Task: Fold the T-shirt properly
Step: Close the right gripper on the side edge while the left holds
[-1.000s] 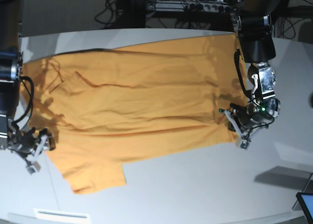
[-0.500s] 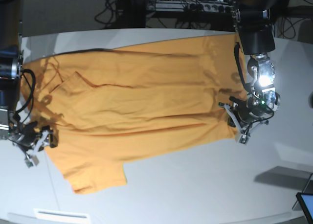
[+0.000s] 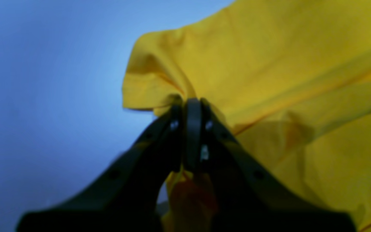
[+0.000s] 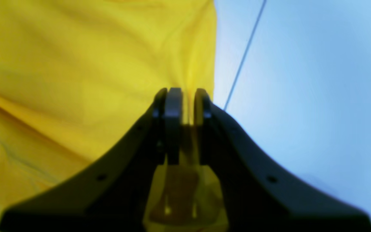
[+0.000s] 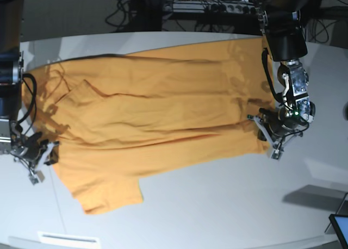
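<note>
Grey table (image 5: 217,205), T-shirt (image 5: 157,113), cables (image 5: 212,10) behind

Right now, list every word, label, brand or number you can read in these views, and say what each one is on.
None can be read.
T-shirt: plain orange-yellow cloth on the side showing; no lettering visible in any view.
Table: blank; the pale strip at its near edge shows no legible marks.
Screen corner: dark, nothing legible.

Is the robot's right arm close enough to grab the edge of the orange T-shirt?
Yes, it looks so. The right end effector already sits at the T-shirt edge, with yellow cloth between its nearly closed jaws, and nothing blocks it there.
</note>
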Robot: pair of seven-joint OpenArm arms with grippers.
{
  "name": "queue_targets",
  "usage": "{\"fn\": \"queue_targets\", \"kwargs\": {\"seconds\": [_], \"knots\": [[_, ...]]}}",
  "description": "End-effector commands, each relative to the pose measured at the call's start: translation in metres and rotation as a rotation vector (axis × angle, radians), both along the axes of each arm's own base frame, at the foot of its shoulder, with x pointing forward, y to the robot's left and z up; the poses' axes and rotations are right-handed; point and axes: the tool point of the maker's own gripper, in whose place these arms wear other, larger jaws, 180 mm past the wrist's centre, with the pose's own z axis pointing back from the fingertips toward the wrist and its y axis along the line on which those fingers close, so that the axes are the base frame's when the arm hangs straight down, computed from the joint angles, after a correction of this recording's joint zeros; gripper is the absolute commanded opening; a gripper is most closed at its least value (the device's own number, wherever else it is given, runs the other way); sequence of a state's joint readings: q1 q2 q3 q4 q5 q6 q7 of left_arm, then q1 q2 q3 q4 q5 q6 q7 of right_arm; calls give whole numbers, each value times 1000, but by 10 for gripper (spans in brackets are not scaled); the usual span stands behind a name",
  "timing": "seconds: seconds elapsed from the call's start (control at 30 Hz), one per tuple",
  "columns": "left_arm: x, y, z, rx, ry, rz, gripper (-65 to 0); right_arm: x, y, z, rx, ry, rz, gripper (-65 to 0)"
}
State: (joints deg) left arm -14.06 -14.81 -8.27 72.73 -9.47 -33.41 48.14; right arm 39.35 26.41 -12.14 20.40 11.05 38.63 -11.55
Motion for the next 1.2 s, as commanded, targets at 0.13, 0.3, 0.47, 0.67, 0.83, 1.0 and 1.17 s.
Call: {"fn": "queue_targets", "kwargs": {"seconds": [0.13, 0.3, 0.47, 0.67, 0.83, 1.0, 1.17], "knots": [[10, 5, 15, 8, -46, 1, -650, -26, -4, -21, -90, 167, 59, -602], [10, 5, 15, 6, -46, 1, -650, -29, -6, -18, -114, 175, 69, -606], [11, 4, 15, 6, -49, -2, -650, -19, -31, 14, -167, 132, 35, -608], [13, 2, 18, 5, -58, -4, -650, -20, -53, 42, -250, 91, 27, -608], [16, 2, 27, 14, -83, -7, -650, -18, -61, 64, -286, 38, 16, -608], [18, 1, 36, 25, -106, -14, -650, -12, -60, 75, -288, 13, 9, -608], [18, 0, 34, 25, -101, -17, -650, 1, -32, 69, -204, -37, 24, -570]]}}
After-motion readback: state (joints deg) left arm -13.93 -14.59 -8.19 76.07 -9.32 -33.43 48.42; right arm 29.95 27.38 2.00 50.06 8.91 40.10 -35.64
